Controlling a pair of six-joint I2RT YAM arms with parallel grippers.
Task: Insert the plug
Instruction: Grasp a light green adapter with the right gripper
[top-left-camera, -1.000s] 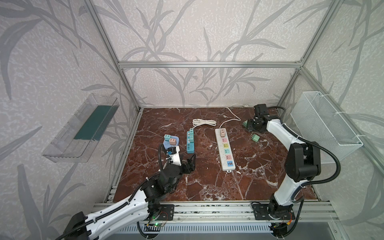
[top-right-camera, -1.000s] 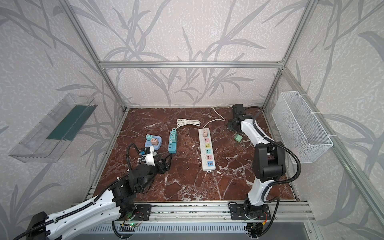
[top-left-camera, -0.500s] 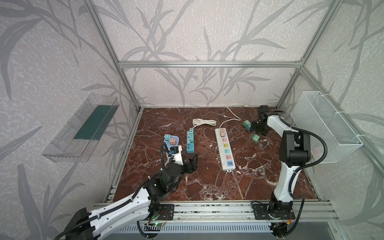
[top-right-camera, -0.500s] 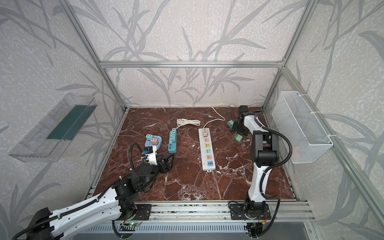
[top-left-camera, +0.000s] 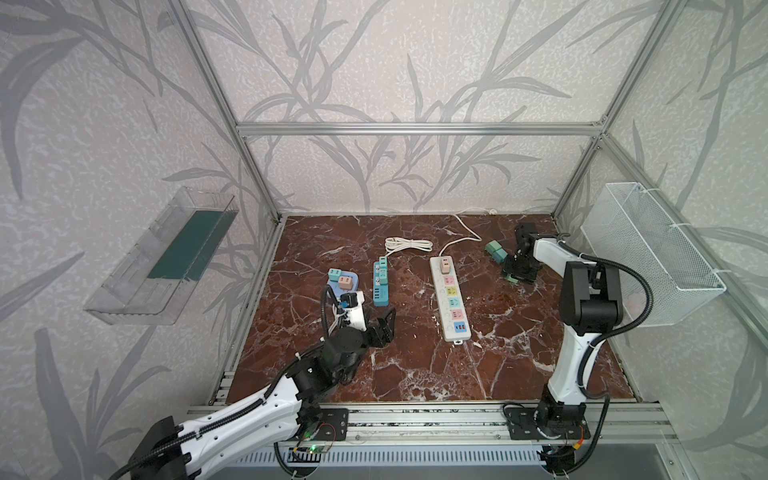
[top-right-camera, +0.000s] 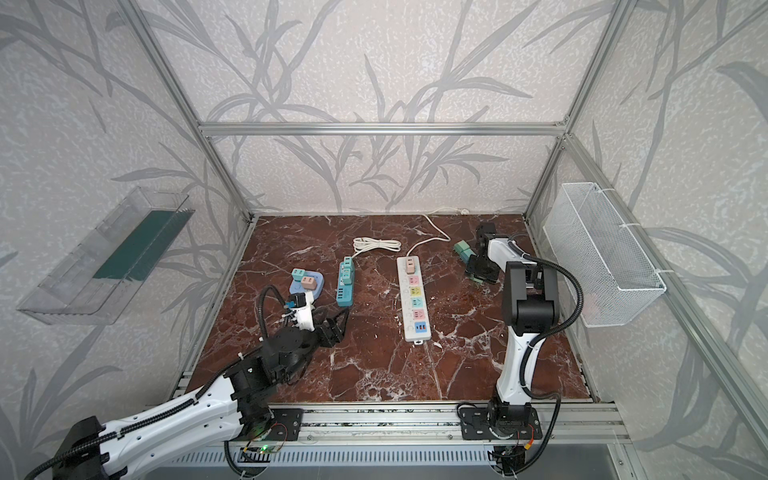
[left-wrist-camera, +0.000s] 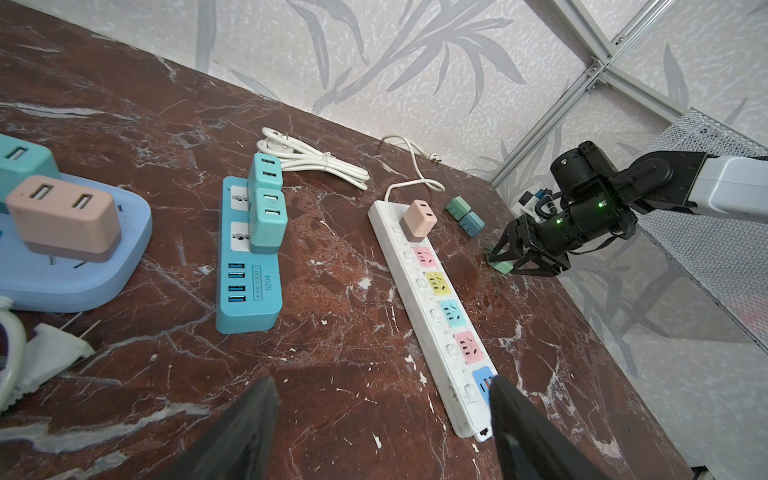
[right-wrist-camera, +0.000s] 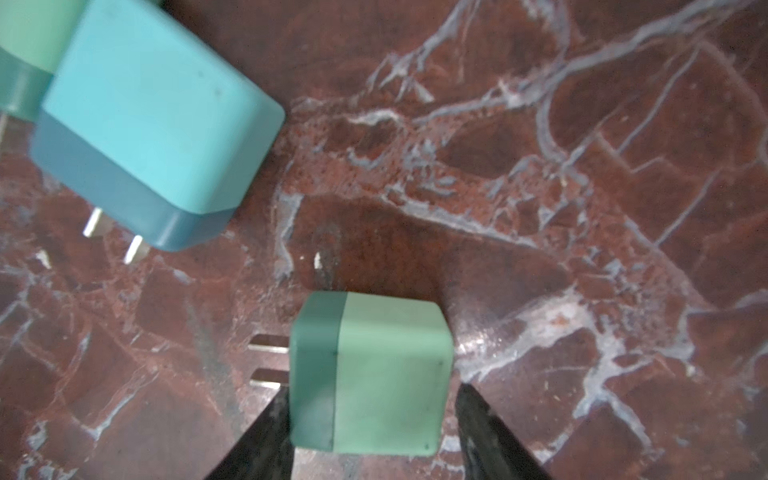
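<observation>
A small green plug (right-wrist-camera: 370, 370) lies on its side on the marble floor at the back right, prongs showing, also seen in both top views (top-left-camera: 512, 279) (top-right-camera: 478, 279). My right gripper (right-wrist-camera: 374, 392) straddles it, open: one finger touches its dark end, the other stands a narrow gap off its pale side. The white power strip (top-left-camera: 449, 297) (left-wrist-camera: 436, 316) lies mid-floor with coloured sockets and a pink adapter (left-wrist-camera: 419, 220) in its far end. My left gripper (left-wrist-camera: 380, 382) (top-left-camera: 380, 328) hangs open and empty over the front left floor, near the strip's closest end.
Two more plugs, teal (right-wrist-camera: 153, 137) and green, lie just beyond the right gripper (top-left-camera: 495, 250). A teal strip (top-left-camera: 380, 280) and a pale blue socket block (top-left-camera: 343, 282) carry adapters. A coiled white cord (top-left-camera: 407, 244) lies behind them. A wire basket (top-left-camera: 648, 253) hangs on the right wall.
My right gripper has come from beside the pair of plugs down over the single green plug, and its jaws have narrowed around it. The left arm has shifted only slightly.
</observation>
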